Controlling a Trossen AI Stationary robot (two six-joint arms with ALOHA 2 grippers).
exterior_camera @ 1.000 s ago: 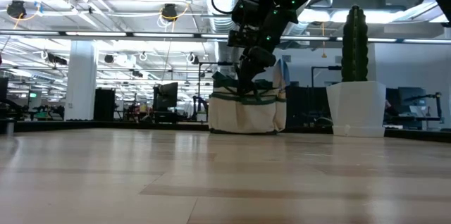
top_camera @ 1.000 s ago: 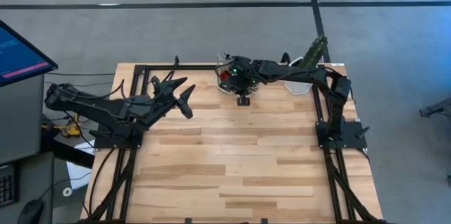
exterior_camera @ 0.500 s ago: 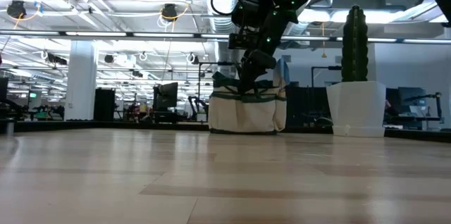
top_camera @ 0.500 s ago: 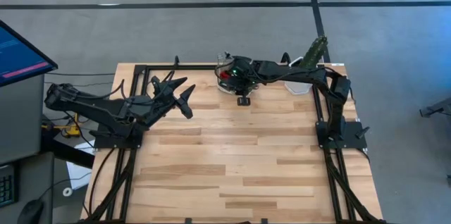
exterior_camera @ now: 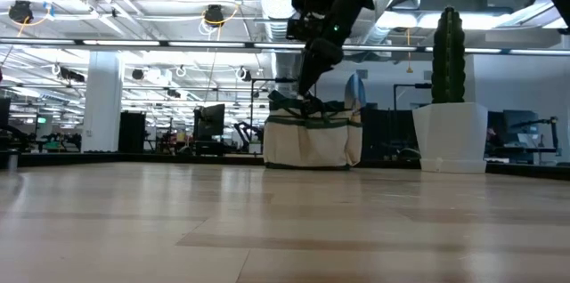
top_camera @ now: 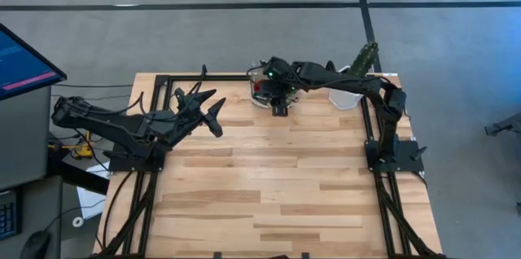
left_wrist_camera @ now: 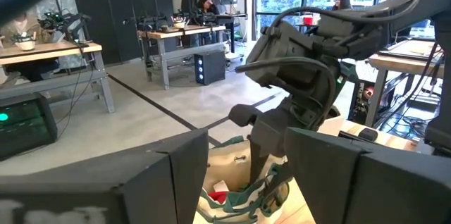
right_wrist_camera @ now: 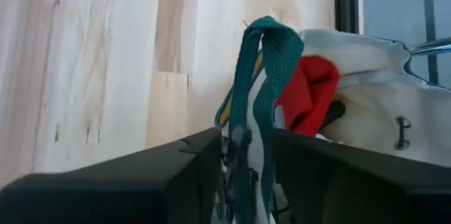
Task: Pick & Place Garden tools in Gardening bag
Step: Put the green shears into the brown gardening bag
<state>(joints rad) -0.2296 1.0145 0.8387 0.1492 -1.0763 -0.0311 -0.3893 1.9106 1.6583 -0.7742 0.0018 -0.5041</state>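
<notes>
Right gripper [top_camera: 279, 101] hangs directly above the gardening bag [exterior_camera: 312, 141] at the bench's far edge, jaws part-spread astride its green handle [right_wrist_camera: 261, 76]; left gripper [top_camera: 213, 112], jaws spread, waits well apart.

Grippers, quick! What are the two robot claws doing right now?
Left gripper: open, empty, waiting at the table's left.
Right gripper: above the gardening bag, jaws apart around its green handle, gripping nothing.

Past your left gripper's [left_wrist_camera: 243, 182] spread fingers, you see the other arm's gripper [left_wrist_camera: 264, 150] dipping into the cream bag [left_wrist_camera: 236, 182]; something red [left_wrist_camera: 218, 197] lies inside.
</notes>
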